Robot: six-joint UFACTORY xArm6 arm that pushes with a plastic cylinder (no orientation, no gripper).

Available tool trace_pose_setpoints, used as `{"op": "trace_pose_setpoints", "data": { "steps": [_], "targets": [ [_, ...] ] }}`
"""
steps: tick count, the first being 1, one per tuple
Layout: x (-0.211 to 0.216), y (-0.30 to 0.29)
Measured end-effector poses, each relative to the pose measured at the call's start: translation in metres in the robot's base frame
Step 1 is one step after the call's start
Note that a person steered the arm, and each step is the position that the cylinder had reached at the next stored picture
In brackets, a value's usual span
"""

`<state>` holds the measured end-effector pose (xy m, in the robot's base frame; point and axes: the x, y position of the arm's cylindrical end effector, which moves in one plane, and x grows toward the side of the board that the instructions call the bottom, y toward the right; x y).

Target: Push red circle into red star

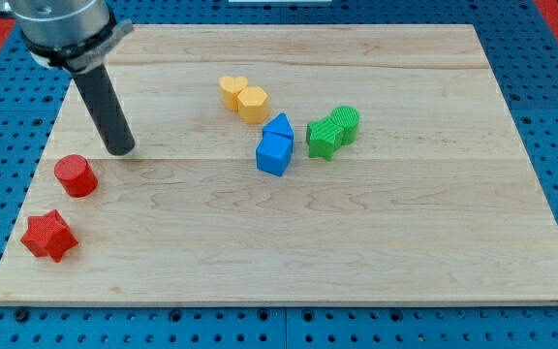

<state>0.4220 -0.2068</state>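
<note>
The red circle (76, 175) sits near the board's left edge. The red star (47, 236) lies below it and slightly to the left, a small gap apart. My tip (119, 150) rests on the board just above and to the right of the red circle, not touching it. The rod rises from there toward the view's top left.
A yellow heart (232, 89) and a yellow hexagon (253, 104) touch near the top middle. Two blue blocks (275, 145) sit together in the middle. A green star (324, 139) and a green circle (346, 123) touch to their right. The wooden board (356, 252) lies on a blue pegboard.
</note>
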Motion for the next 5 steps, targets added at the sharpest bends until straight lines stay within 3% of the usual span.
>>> {"op": "trace_pose_setpoints", "data": {
  "steps": [1,2,4,5],
  "targets": [
    [0.007,-0.06],
    [0.046,-0.045],
    [-0.003,-0.015],
    [0.024,-0.007]
  ]
}}
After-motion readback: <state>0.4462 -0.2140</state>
